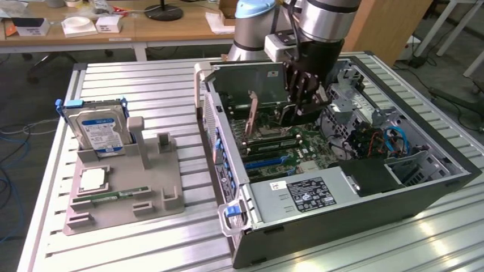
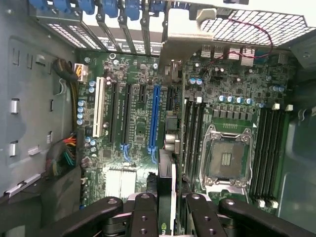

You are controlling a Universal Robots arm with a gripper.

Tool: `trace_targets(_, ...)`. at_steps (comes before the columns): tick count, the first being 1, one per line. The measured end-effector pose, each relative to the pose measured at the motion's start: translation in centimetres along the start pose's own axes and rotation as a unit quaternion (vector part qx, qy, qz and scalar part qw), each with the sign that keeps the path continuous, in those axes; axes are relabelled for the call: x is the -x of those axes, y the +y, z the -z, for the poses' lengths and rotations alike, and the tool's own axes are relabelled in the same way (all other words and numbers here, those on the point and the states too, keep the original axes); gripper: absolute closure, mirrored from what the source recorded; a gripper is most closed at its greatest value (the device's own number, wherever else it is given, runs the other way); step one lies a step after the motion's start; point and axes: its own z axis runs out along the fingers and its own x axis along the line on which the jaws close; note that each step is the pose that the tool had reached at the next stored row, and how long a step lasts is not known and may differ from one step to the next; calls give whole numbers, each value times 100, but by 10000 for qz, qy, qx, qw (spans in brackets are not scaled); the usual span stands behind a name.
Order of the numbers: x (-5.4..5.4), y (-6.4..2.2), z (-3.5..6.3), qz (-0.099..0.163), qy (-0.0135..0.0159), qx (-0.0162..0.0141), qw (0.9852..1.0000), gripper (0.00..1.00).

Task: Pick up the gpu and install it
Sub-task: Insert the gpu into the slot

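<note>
As the gripper hangs over the motherboard — fingers pinching the graphics card between them | blue slot just beyond.

Walled by dark metal case sides and black memory slots. Clear from thin dark gpu to long blue slot.

One gpu, one hard drive — one case.
</note>
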Motion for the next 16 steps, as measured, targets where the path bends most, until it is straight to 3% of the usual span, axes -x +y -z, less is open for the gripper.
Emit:
trace_targets(4,4,66,-70,-56,7,-6,10000,73)
trace_targets(10,3,73,-172,-372,25,-38,9993,73)
trace_targets(16,-33,96,-264,-415,47,-46,9991,73)
